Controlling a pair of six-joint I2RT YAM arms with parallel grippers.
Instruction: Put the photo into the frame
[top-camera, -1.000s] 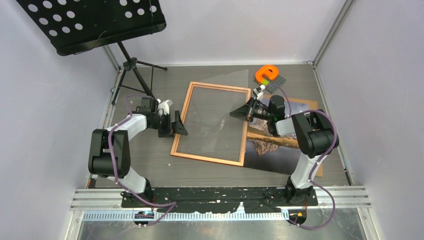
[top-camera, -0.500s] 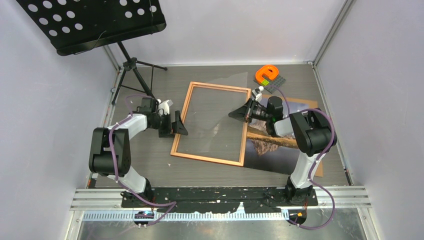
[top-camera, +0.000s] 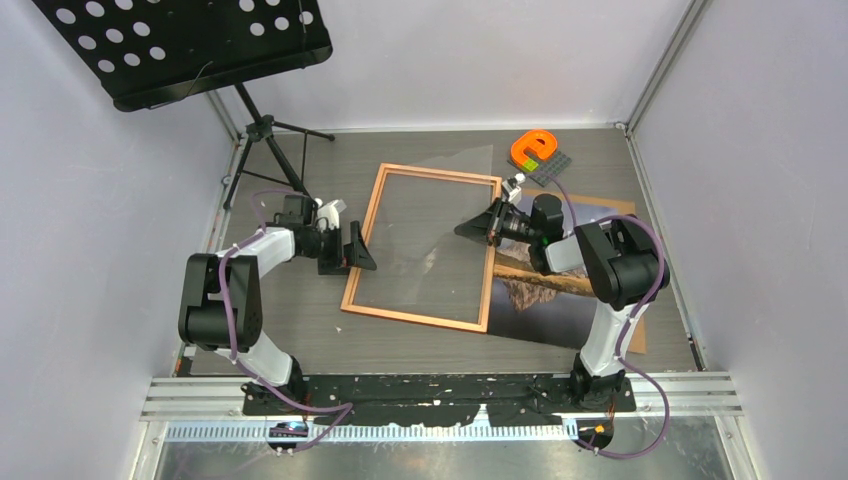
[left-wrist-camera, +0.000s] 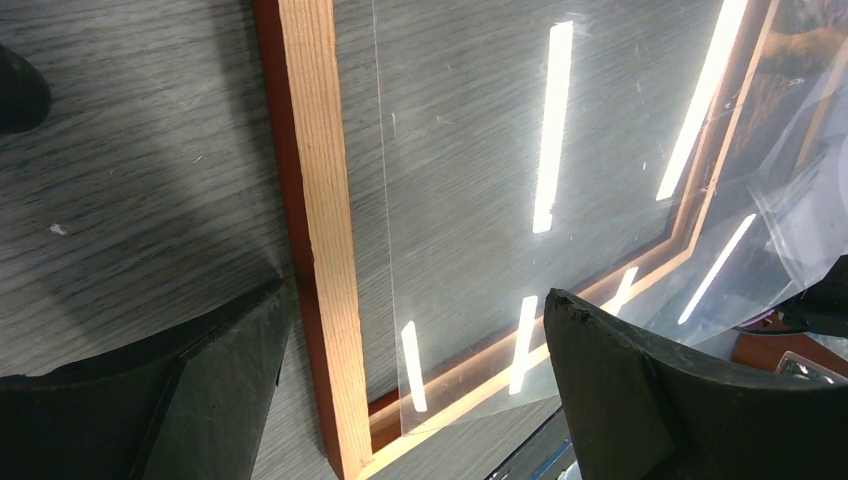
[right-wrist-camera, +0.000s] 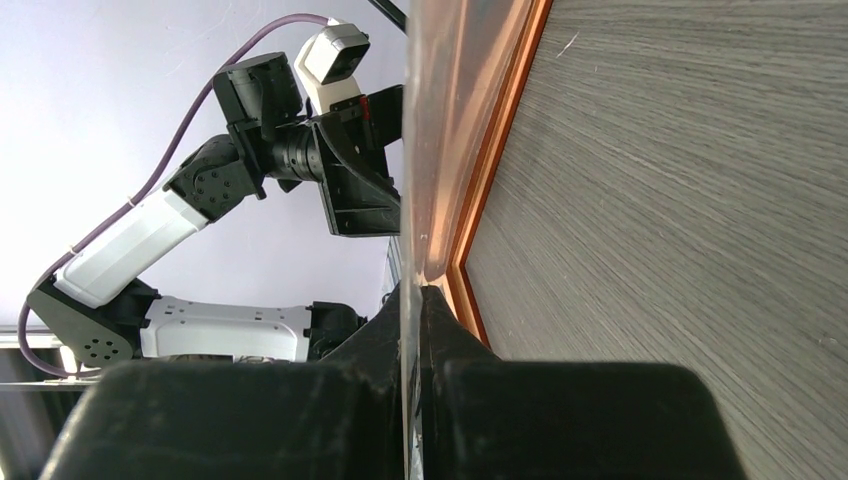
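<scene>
The frame (top-camera: 415, 317) lies flat in the middle of the table (top-camera: 300, 330), its thin orange-brown border around bare grey wood grain. Over it sits a clear sheet (top-camera: 465, 160), which sticks out past the frame's far rail. The right gripper (top-camera: 470, 228) reaches in from the right and is pinched tight on that sheet's right edge; its wrist view shows the fingers (right-wrist-camera: 380, 340) clamped together on the thin pane. On the left, the left gripper (top-camera: 362, 250) is spread wide with nothing in it, its two fingers either side of the frame's left rail (left-wrist-camera: 320, 200). The sheet's left edge runs just inside that rail. The photo (top-camera: 550, 310) lies face up to the right of the frame, under the right arm, on a brown backing board (top-camera: 612, 208), its left edge meeting the frame's right rail. An orange piece (top-camera: 533, 147) sits at the far right
</scene>
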